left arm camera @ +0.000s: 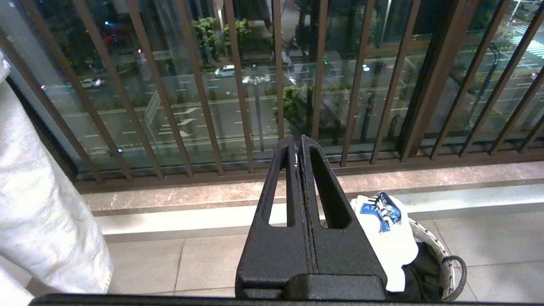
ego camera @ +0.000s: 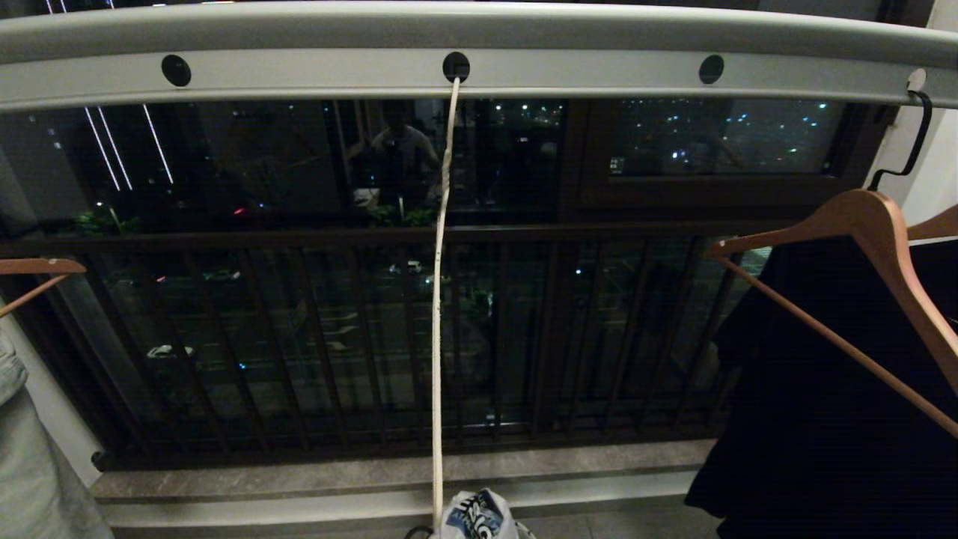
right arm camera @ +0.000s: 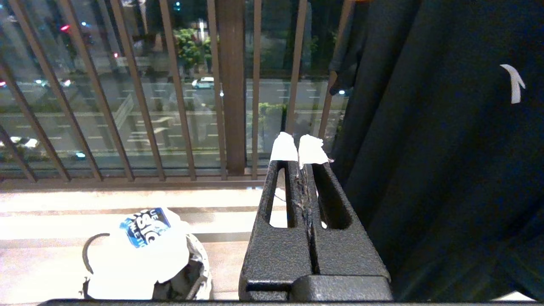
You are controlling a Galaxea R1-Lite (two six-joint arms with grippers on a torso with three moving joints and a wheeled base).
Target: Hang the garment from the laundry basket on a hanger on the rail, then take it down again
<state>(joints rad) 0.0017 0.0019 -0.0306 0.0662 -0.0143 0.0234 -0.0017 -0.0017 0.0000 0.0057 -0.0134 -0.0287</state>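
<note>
The left gripper (left arm camera: pixel 298 146) and right gripper (right arm camera: pixel 299 155) are hanging clenched on nothing, low above the tiled floor (left arm camera: pixel 170 263). Between them the laundry basket (left arm camera: pixel 446 259) is sitting on the tiles, holding the garment (left arm camera: pixel 386 229), which is spilling over its rim, logo up. Higher, the hanger (ego camera: pixel 438 299) is dangling edge-on from a hole in the rail (ego camera: pixel 479 45). A black garment (ego camera: pixel 823 404) is hanging on a wooden hanger (ego camera: pixel 876 232) on the right. Beyond, balcony railing bars (ego camera: pixel 337 337) are fronting the night street.

Night outside beyond tall glass panes (ego camera: pixel 718 142). Dark brown vertical balcony railing bars (ego camera: pixel 359 337) standing on a mottled stone sill (ego camera: pixel 374 471). Pale square floor tiles (left arm camera: pixel 208 263) below, brightly lit. City lights and road far beneath.
</note>
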